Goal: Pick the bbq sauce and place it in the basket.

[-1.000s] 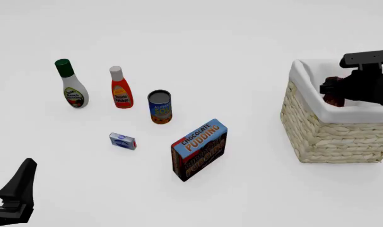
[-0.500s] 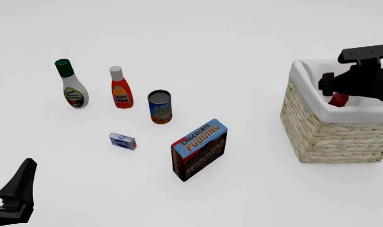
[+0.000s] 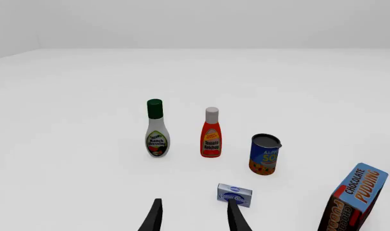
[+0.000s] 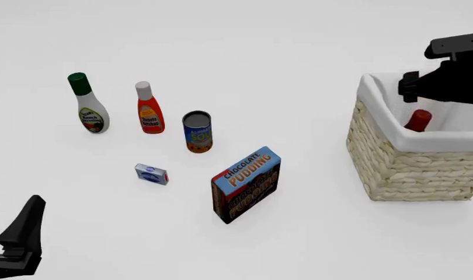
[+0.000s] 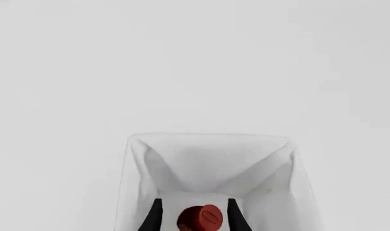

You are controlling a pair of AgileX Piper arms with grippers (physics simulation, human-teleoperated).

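Release looks done: the bbq sauce (image 4: 418, 120) sits down inside the basket (image 4: 392, 160), only its red cap showing above the white cloth rim in the front view. Right gripper (image 5: 192, 215) hangs above it, and the right wrist view looks straight down between the two dark fingers (image 5: 154, 216) onto that cap (image 5: 200, 217), with a gap on either side, so the jaws stand parted and nothing is held. Whether the bottle stands upright or leans against the lining, I can't tell; its body is hidden.

So my call is that the placing step is as good as complete, and what's left is the retreat. Next move calls for a clean lift straight up, so the fingers stay off the cap and the cloth, then a pull back toward the arm's own side.

Left gripper (image 3: 195, 217) rests low near the table's near edge, jaws spread and empty, a small blue packet (image 3: 234, 195) just beyond one fingertip. Nothing asked of it now.
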